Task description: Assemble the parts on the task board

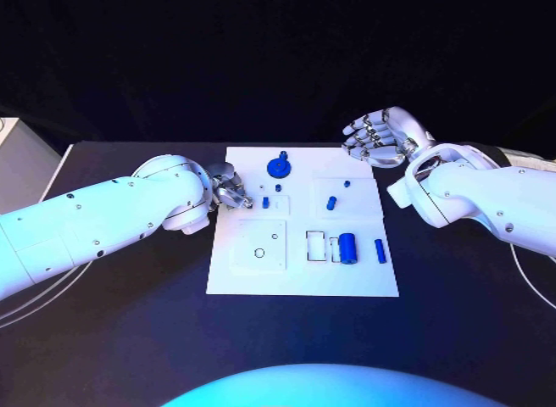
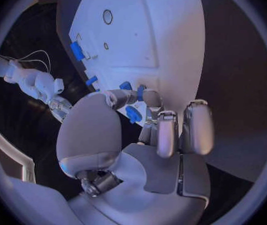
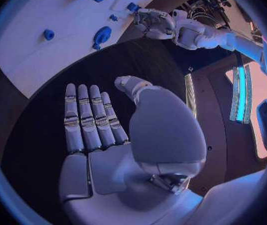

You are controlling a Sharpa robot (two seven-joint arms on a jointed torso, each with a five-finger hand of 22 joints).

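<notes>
Here the left hand (image 1: 227, 188) is seen at the nine o'clock edge of the task board (image 1: 303, 280), its fingers curled over the board's upper left part. In the left wrist view a small blue part (image 2: 133, 114) is seen against the fingertips (image 2: 151, 99) (whether it is pinched or only touched cannot be told). The right hand (image 1: 378, 136) is held above the board's one o'clock corner, off the plate; in its wrist view the fingers (image 3: 90, 117) are seen stretched out side by side with nothing in them.

On the board, a round blue part with a knob (image 1: 280, 165) stands at twelve o'clock. A small blue peg (image 1: 266, 203) lies just right of the left hand, and another short blue piece (image 1: 332, 203) lies toward two o'clock. A blue cylinder (image 1: 347, 248) lies at about four o'clock, with a slimmer blue pin (image 1: 380, 250) just beside it to the right, apart from it.
</notes>
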